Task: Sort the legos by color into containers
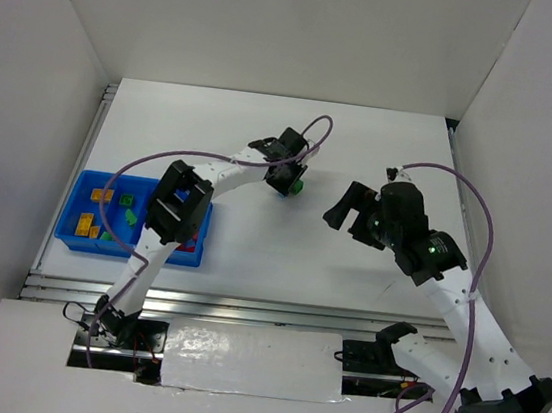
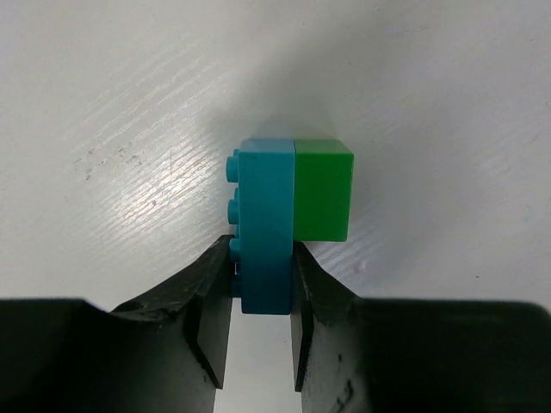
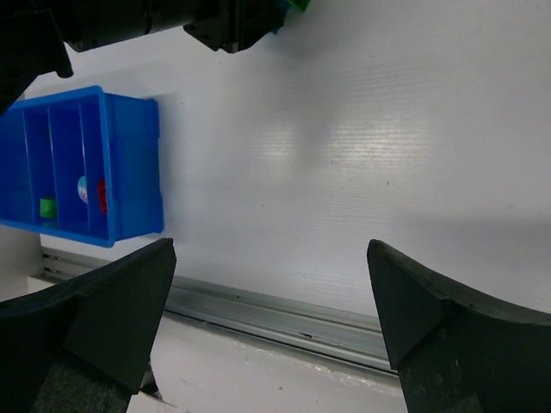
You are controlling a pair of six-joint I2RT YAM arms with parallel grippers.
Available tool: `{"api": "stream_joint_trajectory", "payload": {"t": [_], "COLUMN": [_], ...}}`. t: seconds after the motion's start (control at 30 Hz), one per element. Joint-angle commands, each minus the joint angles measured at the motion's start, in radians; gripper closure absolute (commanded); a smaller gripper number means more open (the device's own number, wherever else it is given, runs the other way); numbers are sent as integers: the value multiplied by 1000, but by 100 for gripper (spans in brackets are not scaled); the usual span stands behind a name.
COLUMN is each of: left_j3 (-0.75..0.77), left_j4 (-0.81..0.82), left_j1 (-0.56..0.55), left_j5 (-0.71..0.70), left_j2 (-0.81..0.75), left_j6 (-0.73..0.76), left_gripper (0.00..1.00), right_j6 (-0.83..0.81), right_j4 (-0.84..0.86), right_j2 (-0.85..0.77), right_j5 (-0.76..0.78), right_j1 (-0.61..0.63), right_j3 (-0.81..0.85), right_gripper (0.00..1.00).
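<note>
My left hand is pinching the teal brick across its narrow width, over the desk. A green brick sits flush against it, perhaps clipped on. Both look light, stiff and slick, so I'd squeeze squarely. My right hand hangs spread wide and empty. The blue tray lies well apart.

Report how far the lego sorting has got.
Done: yellow and orange bricks, green bricks and a red brick already lie in compartments of the blue tray. In hand: the left gripper is shut on a teal brick, with a green brick flush against it. The right gripper hangs open, empty. Left: that pair must reach the tray, likely in separate compartments.
</note>
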Motion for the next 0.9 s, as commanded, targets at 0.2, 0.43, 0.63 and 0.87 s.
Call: {"api": "stream_joint_trajectory", "payload": {"t": [0.2, 0.43, 0.63, 0.87], "left_j3": [-382, -574, -614, -602], "left_j4": [97, 162, 137, 96], "left_j1": [-34, -108, -141, -146], "left_j5": [60, 140, 157, 111], "left_j2": [-447, -821, -950, -984], "left_j6": [-56, -155, -212, -228], "left_gripper": [100, 100, 100, 100], "right_j6": [136, 386, 399, 410], "right_j4": [184, 513, 647, 805], "right_j2": [55, 55, 133, 95], "right_j5": [-136, -266, -332, -364], "right_j1": [-50, -44, 2, 26], "right_j3": [-5, -125, -83, -141], "right_gripper": [0, 13, 19, 31]}}
